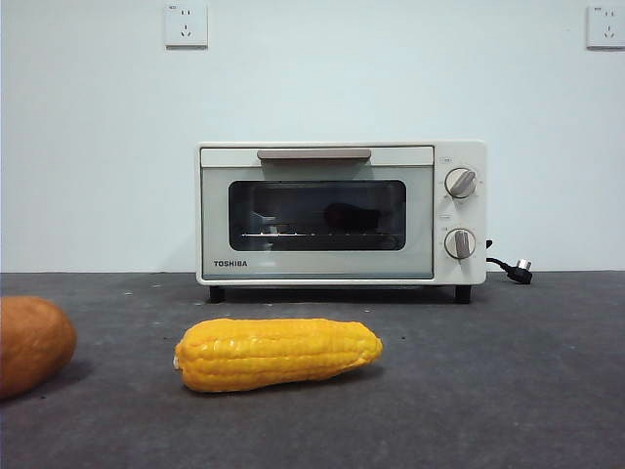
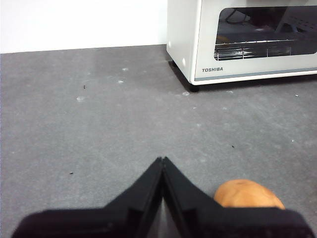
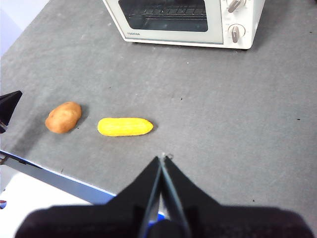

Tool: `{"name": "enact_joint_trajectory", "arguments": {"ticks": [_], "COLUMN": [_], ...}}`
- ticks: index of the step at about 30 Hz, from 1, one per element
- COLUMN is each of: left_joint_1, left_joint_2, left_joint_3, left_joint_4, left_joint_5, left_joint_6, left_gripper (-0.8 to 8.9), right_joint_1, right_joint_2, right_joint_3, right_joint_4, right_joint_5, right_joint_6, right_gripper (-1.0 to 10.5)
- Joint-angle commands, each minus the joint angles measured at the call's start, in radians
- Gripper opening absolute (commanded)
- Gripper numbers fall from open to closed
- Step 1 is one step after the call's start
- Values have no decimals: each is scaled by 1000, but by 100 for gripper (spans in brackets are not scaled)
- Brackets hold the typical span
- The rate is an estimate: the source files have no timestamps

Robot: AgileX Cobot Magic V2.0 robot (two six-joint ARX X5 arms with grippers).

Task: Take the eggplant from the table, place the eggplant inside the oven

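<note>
Eggplant [image 1: 344,217]: dark shape behind glass, inside oven [image 1: 341,212], on wire rack [image 1: 322,235]; detail unclear. Oven door closed, centre frame, standing on table [image 1: 508,391]. Corn cob [image 1: 278,353]: lying on table in front of oven, lower centre. Orange-brown vegetable [image 1: 31,343]: lower left edge. Left gripper [image 2: 162,159]: jaws together, holding nothing, just beside orange-brown vegetable. Right gripper [image 3: 163,157]: jaws together, holding nothing, above near table edge.

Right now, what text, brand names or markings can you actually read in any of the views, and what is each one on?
"TOSHIBA": on the lower left of the oven door, readable in the front and left wrist views; blurred in the right wrist view.
Small markings around the two knobs: too small to read.
Tiny print at the tops of the two wall sockets: too small to read.
Nothing else carries text.
</note>
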Motion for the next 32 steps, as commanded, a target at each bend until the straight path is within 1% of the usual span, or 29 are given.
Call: {"name": "enact_joint_trajectory", "arguments": {"ticks": [1,19,21,23,26,32], "left_joint_1": [-2,-2,-2,-2,-2,-2], "left_joint_2": [3,6,6,6,6,6], "left_joint_3": [-9,-9,-9,-9,-9,-9], "left_joint_4": [10,10,10,10,10,10], "left_joint_5": [3,3,3,3,3,3], "left_joint_6": [-10,-10,-10,-10,-10,-10], "left_gripper": [-4,-4,-4,-4,-3,-3], "right_joint_1": [0,0,0,-8,-53,-227], "right_joint_2": [0,0,0,0,-2,-43], "right_joint_3": [0,0,0,0,0,-9], "right_joint_4": [-22,-22,-22,-21,8,171], "right_joint_5": [4,4,27,89,182,186], "right_joint_6": [-7,-9,-34,-57,-90,-140], "right_gripper": [1,1,1,1,1,1]}}
